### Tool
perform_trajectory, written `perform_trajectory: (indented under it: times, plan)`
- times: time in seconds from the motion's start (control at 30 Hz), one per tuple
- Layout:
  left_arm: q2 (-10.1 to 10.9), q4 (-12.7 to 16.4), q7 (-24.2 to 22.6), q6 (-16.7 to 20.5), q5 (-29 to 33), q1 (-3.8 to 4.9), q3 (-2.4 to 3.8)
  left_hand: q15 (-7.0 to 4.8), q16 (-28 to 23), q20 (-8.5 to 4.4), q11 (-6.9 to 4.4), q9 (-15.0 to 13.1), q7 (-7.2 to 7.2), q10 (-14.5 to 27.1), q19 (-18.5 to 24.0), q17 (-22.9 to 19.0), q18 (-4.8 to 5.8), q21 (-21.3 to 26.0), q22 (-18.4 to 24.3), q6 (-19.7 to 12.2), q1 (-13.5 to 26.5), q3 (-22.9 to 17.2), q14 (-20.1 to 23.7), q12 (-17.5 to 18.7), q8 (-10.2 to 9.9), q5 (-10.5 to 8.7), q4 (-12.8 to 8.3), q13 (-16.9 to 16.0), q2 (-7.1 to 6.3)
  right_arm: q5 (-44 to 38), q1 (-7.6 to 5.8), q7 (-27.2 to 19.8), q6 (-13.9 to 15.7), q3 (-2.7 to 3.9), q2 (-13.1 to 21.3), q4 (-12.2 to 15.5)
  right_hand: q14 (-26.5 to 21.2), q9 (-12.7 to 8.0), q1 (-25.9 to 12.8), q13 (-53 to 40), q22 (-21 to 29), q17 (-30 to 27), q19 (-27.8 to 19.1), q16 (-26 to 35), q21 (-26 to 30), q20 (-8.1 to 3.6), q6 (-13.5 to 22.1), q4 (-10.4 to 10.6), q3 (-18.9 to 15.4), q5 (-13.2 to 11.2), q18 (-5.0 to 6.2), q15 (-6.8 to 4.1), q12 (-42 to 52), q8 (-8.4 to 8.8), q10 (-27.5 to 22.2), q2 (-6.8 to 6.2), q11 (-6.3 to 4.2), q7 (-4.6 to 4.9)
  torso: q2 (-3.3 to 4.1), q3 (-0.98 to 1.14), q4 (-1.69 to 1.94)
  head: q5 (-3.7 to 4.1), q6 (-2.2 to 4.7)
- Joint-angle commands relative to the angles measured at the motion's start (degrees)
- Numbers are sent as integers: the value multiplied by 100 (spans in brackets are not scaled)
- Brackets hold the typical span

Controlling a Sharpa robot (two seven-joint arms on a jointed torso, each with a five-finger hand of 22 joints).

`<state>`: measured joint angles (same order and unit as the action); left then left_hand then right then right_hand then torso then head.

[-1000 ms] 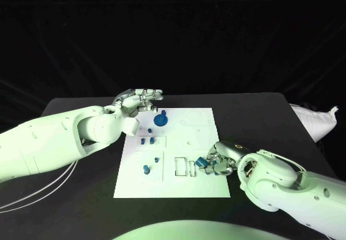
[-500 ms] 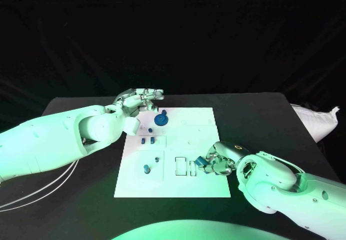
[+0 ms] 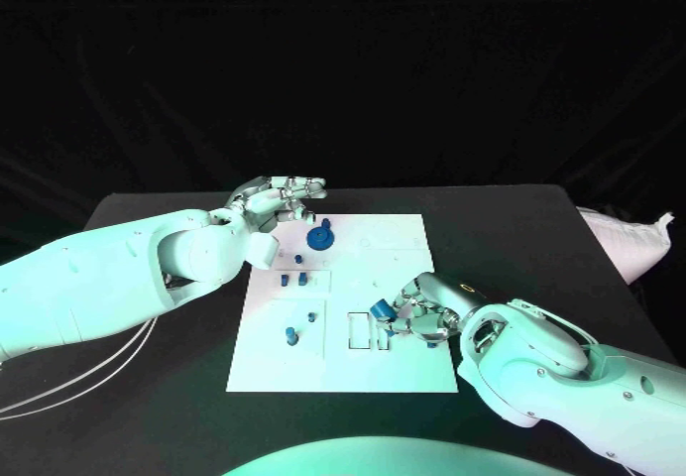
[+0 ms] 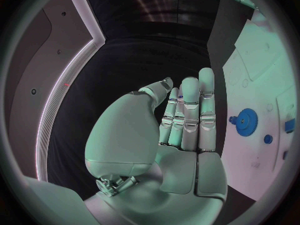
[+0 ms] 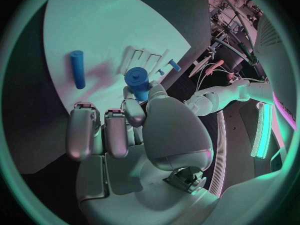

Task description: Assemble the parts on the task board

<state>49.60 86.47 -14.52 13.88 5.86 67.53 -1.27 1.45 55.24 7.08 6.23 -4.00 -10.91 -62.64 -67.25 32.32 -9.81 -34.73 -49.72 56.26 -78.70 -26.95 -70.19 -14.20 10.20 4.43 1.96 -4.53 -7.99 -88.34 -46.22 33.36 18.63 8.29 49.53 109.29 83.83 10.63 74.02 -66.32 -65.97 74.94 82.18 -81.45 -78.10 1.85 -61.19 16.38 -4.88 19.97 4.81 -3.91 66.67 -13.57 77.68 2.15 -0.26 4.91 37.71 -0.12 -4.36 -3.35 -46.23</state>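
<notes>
Plastic is the likely stuff of the small blue peg pinched in the right hand, so I judge it light, rigid and somewhat slick, unlikely to break but ready to twist or pop out of a loose grip. In the head view this hand sits in the lower right of the task board, just beside the rectangular slots at the frame's lower middle; the right wrist view shows the thumb and a neighbouring finger closed round the peg's lower half, its flat top standing free, while the other fingers lie curled side by side, holding nothing. A hold low on the shaft seems sensible, leaving the leading end bare for seating in a hole. A longer blue cylinder stands upright on the board, well apart from the held peg; it would probably topple if nudged and is best taken across its middle. The left hand hangs over the board's upper left corner, empty, fingers straight and pressed together. Near it lies the blue gear, toothed, so best gripped by its rim or hub.
</notes>
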Motion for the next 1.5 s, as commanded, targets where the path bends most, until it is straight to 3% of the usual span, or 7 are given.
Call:
perform_trajectory:
  times: [0.03, 0.37, 0.7, 1.07, 1.13, 1.33, 1.5]
  plan:
    - [-20, 4, -21, -111, -18, 1, 3, -9, 16, 0, 12, 5, 18, 40, -44, -10, -66, 24, 9, -38, 3, 20, 47, -19, 21, 3, 0, -5, 75, 442, -3, -5, -305, -2, -124, -76, 390, 325, -49, -21, -21, 138, 16, -36, -32, -11, -85, 24, -38, 29, -35, -40, -16, -118, 55, 138, -5, -70, 2, -5, 5, -22, -3]
    - [-42, 4, -6, -119, -18, 1, 3, -9, 20, 0, 13, 4, 17, 48, -49, -21, -66, 36, 18, -42, 4, 34, 51, -32, 29, 3, -5, -5, 81, 569, -34, 96, -769, -13, -420, -286, 398, 501, -434, -71, -74, 190, 33, -73, -63, -14, -124, 29, -204, 80, -43, -57, -41, -133, 118, 253, -28, -100, 0, -10, 1, -35, 10]
    - [-42, 9, -3, -120, -18, 1, 3, -9, 20, 0, 13, 4, 17, 48, -49, -21, -66, 36, 18, -43, 4, 34, 51, -32, 29, 3, -5, -5, 81, 440, -41, 127, -878, -27, -538, -376, 397, 657, -667, -31, -85, 200, 36, -82, -67, -29, -151, 26, -367, -111, -44, -76, -146, -139, 132, 290, -51, -127, 3, 0, -6, -69, -6]
    - [-43, 9, 0, -123, -18, 1, 3, -9, 20, 0, 13, 4, 17, 48, -49, -21, -66, 36, 18, -43, 4, 34, 51, -32, 29, 3, -5, -5, 81, 226, -42, 131, -761, -31, -592, -452, 377, 947, -1206, 293, -35, 128, 3, -33, -28, -25, -86, 30, -948, -1547, -35, -67, -639, -83, -18, 254, -39, -116, 11, 5, -9, -73, -10]
    - [-42, 10, 2, -123, -18, 1, 3, -9, 20, 0, 13, 4, 17, 48, -49, -21, -66, 36, 18, -43, 4, 34, 51, -32, 29, 3, -5, -5, 81, 196, -41, 126, -739, -32, -596, -453, 375, 983, -1274, 328, -28, 116, -1, -25, -22, -23, -78, 32, -1031, -1654, -33, -65, -694, -75, -31, 236, -36, -114, 14, 5, -8, -74, -19]
    - [-38, 11, 4, -125, -19, 1, 3, -9, 20, 0, 13, 4, 17, 48, -49, -21, -66, 36, 18, -43, 4, 34, 51, -32, 29, 3, -5, -5, 81, 128, -40, 108, -735, -34, -595, -433, 374, 1005, -1271, 357, -20, 111, -5, -20, -17, -21, -75, 21, -1064, -1662, -31, -64, -734, -71, -42, 225, -36, -113, 9, 6, -8, -69, -21]
    - [-35, 13, 6, -131, -19, 1, 3, -9, 20, 0, 13, 4, 17, 48, -49, -21, -66, 36, 18, -43, 4, 34, 51, -32, 29, 3, -5, -5, 81, 66, -39, 94, -823, -34, -597, -406, 376, 1110, -704, 353, -33, 113, -3, -19, -18, -23, -67, -209, -990, -1450, -32, -68, -766, -53, -21, 204, -39, -116, 10, 6, -9, -63, -31]
